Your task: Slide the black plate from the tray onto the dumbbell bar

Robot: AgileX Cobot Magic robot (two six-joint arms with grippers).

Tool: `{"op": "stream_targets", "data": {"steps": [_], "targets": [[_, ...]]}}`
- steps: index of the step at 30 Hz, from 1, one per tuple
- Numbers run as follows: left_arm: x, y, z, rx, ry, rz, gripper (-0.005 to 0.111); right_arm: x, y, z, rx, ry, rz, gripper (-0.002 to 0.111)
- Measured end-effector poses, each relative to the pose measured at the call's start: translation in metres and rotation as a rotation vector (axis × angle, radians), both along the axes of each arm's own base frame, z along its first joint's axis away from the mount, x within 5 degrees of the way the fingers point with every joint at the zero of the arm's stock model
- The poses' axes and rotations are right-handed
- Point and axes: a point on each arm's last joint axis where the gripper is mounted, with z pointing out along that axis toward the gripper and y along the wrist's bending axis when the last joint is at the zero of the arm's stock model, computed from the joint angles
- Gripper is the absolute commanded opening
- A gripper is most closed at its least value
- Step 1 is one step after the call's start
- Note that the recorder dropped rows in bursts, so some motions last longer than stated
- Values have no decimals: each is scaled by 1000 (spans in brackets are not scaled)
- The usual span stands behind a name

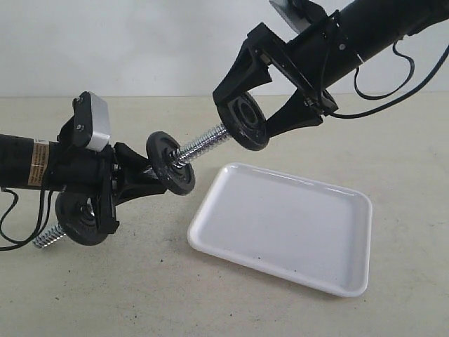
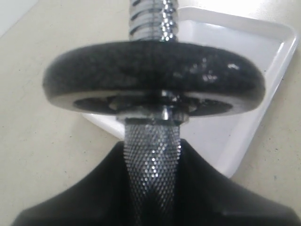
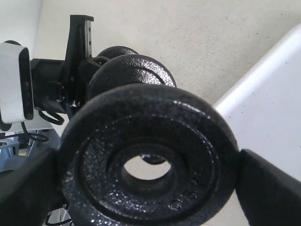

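The right gripper [image 1: 247,112] is clamped across the rim of the black plate [image 1: 242,128], one finger on each side, and holds it on edge in the air, well above the tabletop [image 1: 140,288]. The plate's face is turned toward the free threaded end of the dumbbell bar [image 1: 203,146], and in the exterior view the bar's tip meets the plate at its hub. Whether the tip has entered the hole I cannot tell; in the right wrist view the hole [image 3: 146,168] shows mostly light. The left gripper [image 1: 144,175] is clenched on the bar's knurled middle [image 2: 153,160] and holds the bar tilted, its free end raised. A second disc [image 1: 170,168] sits on the bar just beyond the left fingers, and a third disc [image 1: 81,217] sits near the low end. Bare thread runs between the second disc and the held plate. The tray [image 1: 280,232] lies flat below the bar's tip, its white floor bare, with open tabletop on all sides.
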Motion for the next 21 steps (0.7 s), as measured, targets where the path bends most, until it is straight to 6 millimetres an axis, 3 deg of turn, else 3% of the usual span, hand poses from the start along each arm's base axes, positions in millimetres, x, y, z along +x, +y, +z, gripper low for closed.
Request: {"op": "stream_targets", "data": {"steps": [21], "targets": [[3,1,-1,18,-7,45,4,0,0,0,0,2,-2,1]]}}
